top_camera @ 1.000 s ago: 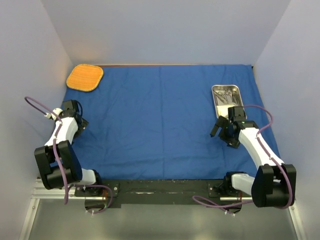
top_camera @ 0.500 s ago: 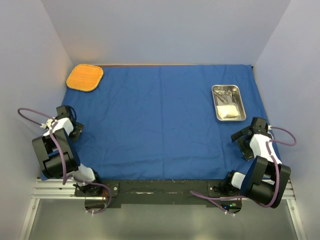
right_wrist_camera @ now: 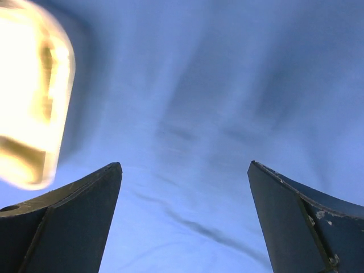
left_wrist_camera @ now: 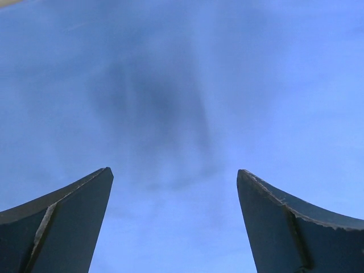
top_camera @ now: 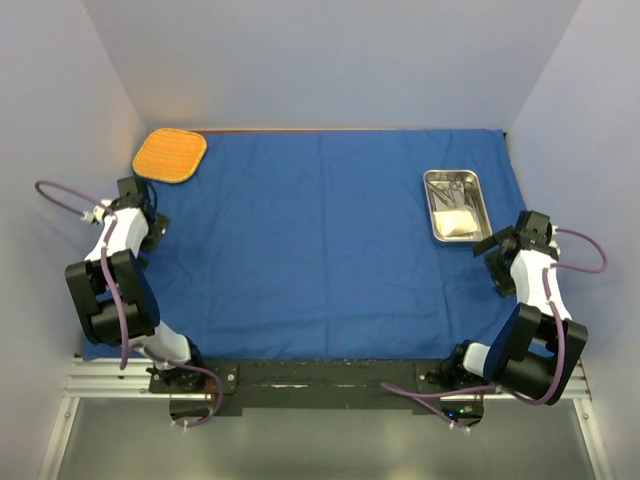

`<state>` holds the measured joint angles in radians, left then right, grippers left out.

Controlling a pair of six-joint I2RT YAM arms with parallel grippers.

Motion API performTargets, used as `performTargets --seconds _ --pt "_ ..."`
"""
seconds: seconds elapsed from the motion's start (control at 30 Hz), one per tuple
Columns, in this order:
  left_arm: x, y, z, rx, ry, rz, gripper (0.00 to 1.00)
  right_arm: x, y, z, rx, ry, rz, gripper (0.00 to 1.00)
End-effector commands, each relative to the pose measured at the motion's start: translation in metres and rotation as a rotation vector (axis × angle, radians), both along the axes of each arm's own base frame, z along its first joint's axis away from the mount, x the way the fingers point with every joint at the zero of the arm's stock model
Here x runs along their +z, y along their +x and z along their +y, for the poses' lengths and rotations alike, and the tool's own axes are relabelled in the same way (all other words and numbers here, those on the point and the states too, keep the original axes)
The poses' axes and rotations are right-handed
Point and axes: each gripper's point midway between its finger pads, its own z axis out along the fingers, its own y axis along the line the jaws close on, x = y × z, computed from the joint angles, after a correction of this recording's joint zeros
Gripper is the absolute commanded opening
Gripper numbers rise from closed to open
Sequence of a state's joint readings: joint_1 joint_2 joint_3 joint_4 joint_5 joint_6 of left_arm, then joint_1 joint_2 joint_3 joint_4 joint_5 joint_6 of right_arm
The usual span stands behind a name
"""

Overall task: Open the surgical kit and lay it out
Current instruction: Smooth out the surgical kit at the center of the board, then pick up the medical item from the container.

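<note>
The blue cloth wrap (top_camera: 320, 240) lies opened out and nearly flat, with only faint creases, and both arms hang over its side edges. On it, toward the far right, sits the small steel tray (top_camera: 457, 205). Slim metal instruments (top_camera: 447, 187) lie in the tray's far half and the white gauze pack (top_camera: 456, 223) in its near half; which instrument is which is too small to tell.

The right end effector (right_wrist_camera: 185, 165) hovers just above the cloth with its jaws spread wide and nothing between them. The tray lies close by, ahead and to its left. In the wrist view the tray is only a bright, washed-out blur at the left edge.

The left end effector (left_wrist_camera: 175, 173) is over the cloth's left margin, well apart from the tray, which is far across to its right. Its jaws also stand wide apart and grip nothing — between them the wrist view shows only cloth and a soft shadow.

Just beyond the left end effector, at the cloth's far-left corner, rests the orange mat (top_camera: 170, 155).
</note>
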<state>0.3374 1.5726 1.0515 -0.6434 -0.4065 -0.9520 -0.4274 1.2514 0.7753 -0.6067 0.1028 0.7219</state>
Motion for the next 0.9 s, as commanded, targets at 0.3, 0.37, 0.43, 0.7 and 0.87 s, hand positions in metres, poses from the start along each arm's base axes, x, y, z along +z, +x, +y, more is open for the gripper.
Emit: performTargets --seconds 0.3,0.37,0.43,0.7,0.87 --pt "-0.017 0.127 0.015 -0.095 0.033 -0.083 0.95 0.035 0.066 0.033 0.307 0.03 -0.265 0.99" --pt "-0.024 0.136 0.017 -0.103 0.031 -0.076 0.95 0.035 0.066 0.035 0.326 0.032 -0.27 0.99" --pt "-0.036 0.138 0.019 -0.1 0.028 -0.047 0.95 0.033 0.063 0.037 0.342 0.032 -0.265 0.98" --pt "-0.05 0.119 0.049 0.008 0.099 0.101 0.95 0.039 0.059 0.031 0.365 -0.024 -0.252 0.98" --pt "-0.045 0.112 0.054 0.014 0.103 0.129 0.96 0.057 0.071 0.032 0.411 -0.086 -0.253 0.99"
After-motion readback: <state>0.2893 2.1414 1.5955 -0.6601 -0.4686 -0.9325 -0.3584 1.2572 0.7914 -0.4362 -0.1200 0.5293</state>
